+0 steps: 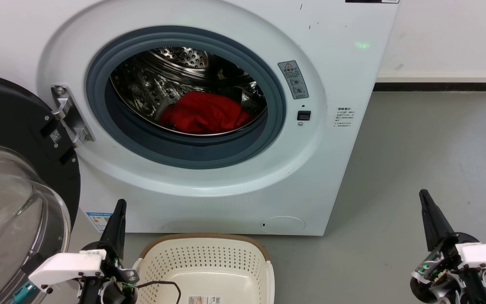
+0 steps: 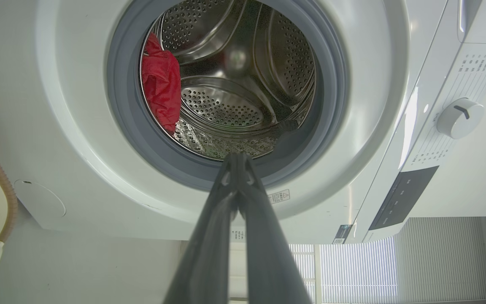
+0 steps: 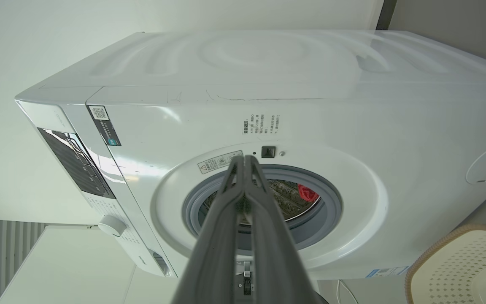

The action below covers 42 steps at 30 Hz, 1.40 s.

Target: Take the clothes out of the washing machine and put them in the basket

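Head view: the clothes (image 1: 203,113) lie crumpled low in the washing machine's (image 1: 344,63) drum (image 1: 175,57). They look soft and light, and a raised fold suits a pinch. The basket (image 1: 209,247) waits below.

Left wrist view: the left pincer (image 2: 236,159) is closed and empty.

Right wrist view: the right pincer (image 3: 245,161) is closed too, and the grey ring (image 3: 331,211) leaves ample room.

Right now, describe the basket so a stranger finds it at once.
Start at the white washer with its door open. On the grey floor right before it sits the basket. Only it is cream plastic with perforated walls and a brown rim.
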Motion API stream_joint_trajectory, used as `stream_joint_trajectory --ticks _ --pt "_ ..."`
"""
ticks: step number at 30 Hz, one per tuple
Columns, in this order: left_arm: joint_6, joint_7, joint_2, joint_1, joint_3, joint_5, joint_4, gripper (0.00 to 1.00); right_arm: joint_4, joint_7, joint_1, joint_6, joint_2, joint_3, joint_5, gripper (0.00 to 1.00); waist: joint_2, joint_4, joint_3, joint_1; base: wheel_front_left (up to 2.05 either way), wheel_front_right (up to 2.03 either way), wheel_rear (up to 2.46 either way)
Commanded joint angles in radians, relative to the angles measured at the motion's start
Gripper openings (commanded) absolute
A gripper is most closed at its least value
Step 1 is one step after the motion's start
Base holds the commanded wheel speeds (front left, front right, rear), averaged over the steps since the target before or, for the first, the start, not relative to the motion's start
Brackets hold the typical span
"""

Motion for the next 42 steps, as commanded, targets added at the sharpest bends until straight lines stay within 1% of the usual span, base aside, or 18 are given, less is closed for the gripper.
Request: stream_joint_trajectory --ticks 1,35,36,39,42 --pt "-0.003 0.002 -0.001 -0.006 0.003 -0.002 -0.001 0.0 0.001 0.0 -0.013 0.0 0.004 0.001 -0.004 0.0 0.0 0.0 0.0 0.0 0.0 0.0 0.0" --pt "-0.003 0.002 -0.001 -0.006 0.003 -0.002 -0.001 0.0 0.001 0.0 -0.013 0.0 0.004 0.001 -0.004 0.0 0.0 0.0 0.0 0.0 0.0 0.0 0.0" --pt "0.0 0.0 0.0 0.0 0.0 0.0 0.001 1.0 0.001 0.0 0.0 0.0 0.0 0.0 0.0 1.0 0.0 0.0 0.0 0.0 0.0 0.0 0.0" --pt "0.0 -0.004 -0.002 0.016 -0.005 0.001 0.018 1.0 0.02 -0.004 0.015 0.0 0.001 0.002 -0.001 1.0 0.0 0.0 0.0 0.0 0.0 0.0 0.0" --pt "0.0 -0.02 -0.001 0.02 -0.008 0.015 0.006 1.0 0.016 -0.02 0.022 0.0 0.001 0.001 -0.011 1.0 0.0 0.0 0.0 0.0 0.0 0.0 0.0"
